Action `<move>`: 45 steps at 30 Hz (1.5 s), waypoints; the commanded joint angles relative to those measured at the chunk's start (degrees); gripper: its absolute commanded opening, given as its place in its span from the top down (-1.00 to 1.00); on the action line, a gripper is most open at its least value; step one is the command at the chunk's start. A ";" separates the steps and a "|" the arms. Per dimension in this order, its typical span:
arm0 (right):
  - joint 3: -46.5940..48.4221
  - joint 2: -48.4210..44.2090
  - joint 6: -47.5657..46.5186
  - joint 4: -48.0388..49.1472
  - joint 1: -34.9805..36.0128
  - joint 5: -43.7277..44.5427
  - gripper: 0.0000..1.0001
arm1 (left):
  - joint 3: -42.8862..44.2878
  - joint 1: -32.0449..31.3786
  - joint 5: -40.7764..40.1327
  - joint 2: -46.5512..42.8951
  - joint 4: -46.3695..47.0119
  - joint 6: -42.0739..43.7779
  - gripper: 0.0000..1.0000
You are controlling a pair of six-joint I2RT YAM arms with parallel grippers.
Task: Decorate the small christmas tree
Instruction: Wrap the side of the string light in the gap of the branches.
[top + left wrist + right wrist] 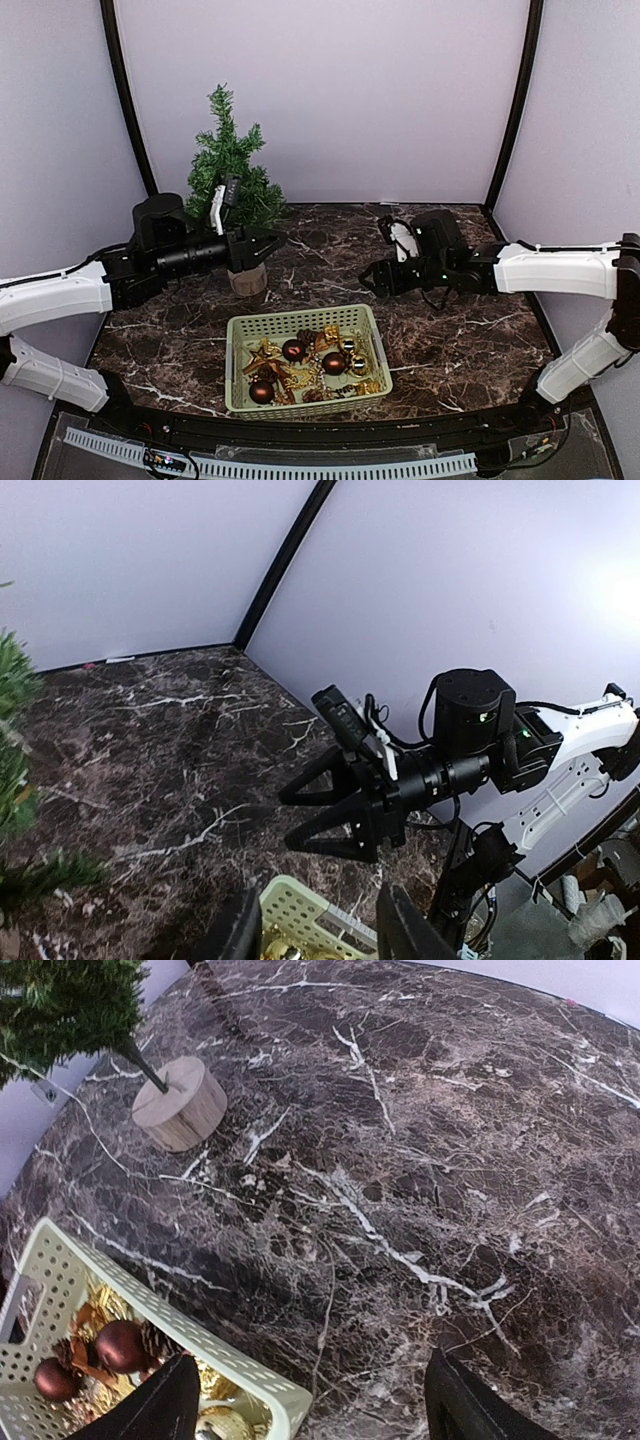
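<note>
Two grippers hanging empty, jaws apart: left gripper (275, 240) behind basket (300, 318), right gripper (368, 280) behind basket's right corner. Small christmas tree (230, 165) standing behind basket, leftward. Risk: left gripper swinging sideways, clipping tree, toppling it.

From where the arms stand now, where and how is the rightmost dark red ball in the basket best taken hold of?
Grip the dark red ball across its round middle, coming straight down from above. The walls of the basket close off its sides, while it lies on top of the gold pieces, upper half free. The open right tool looks nearer.
</note>
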 commanded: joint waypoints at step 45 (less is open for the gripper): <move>2.35 -15.99 0.31 -9.24 -1.16 3.39 1.00 | -7.85 24.22 -8.32 -11.88 -22.79 -2.16 1.00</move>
